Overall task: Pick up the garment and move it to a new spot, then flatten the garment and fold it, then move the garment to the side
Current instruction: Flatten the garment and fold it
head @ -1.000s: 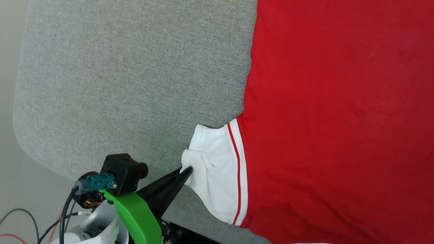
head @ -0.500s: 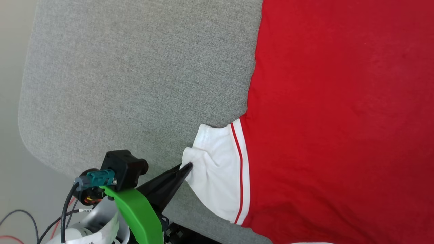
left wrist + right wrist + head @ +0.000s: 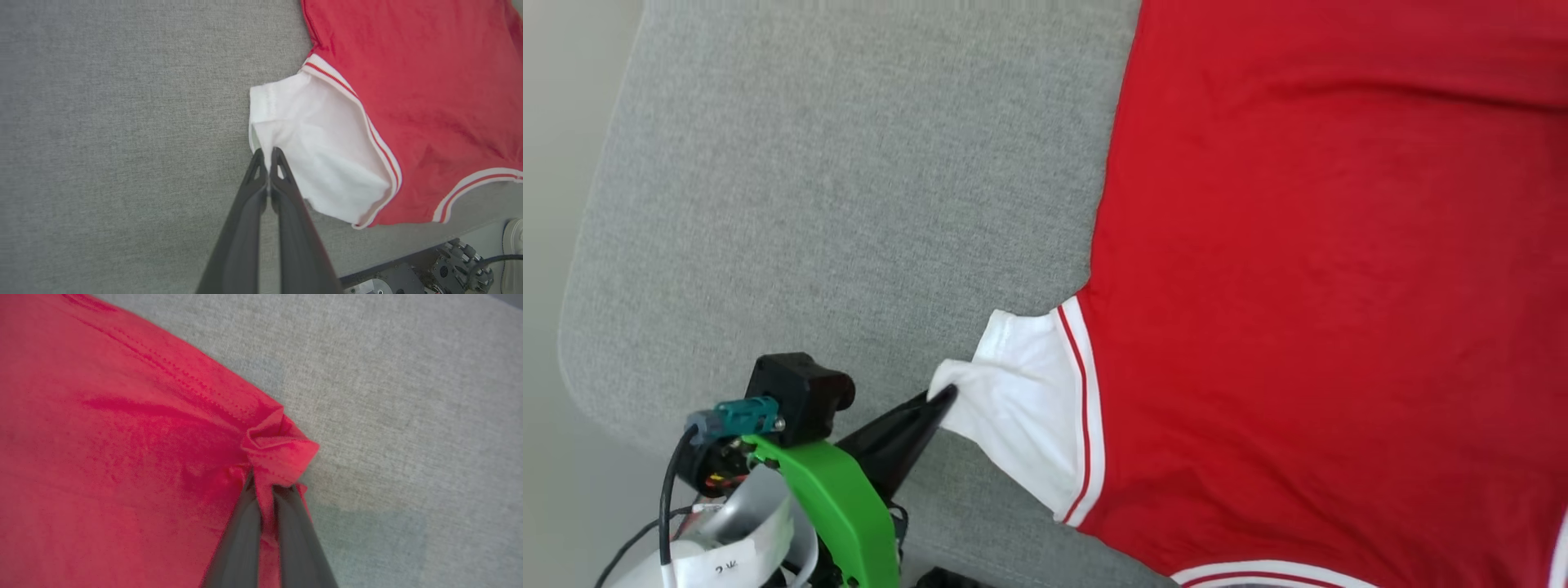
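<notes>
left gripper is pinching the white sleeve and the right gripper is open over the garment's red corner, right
Not open: the right wrist view shows the right gripper shut on the bunched red corner of the garment. The left gripper does pinch the white sleeve.

Desk (image 3: pixel 849 204): grey woven fabric top, rounded corner at near left, fine even weave. Floor (image 3: pixel 556 204): pale, plain, blurred, beside the desk's left edge. Light: soft, even, faint shadows.
</notes>
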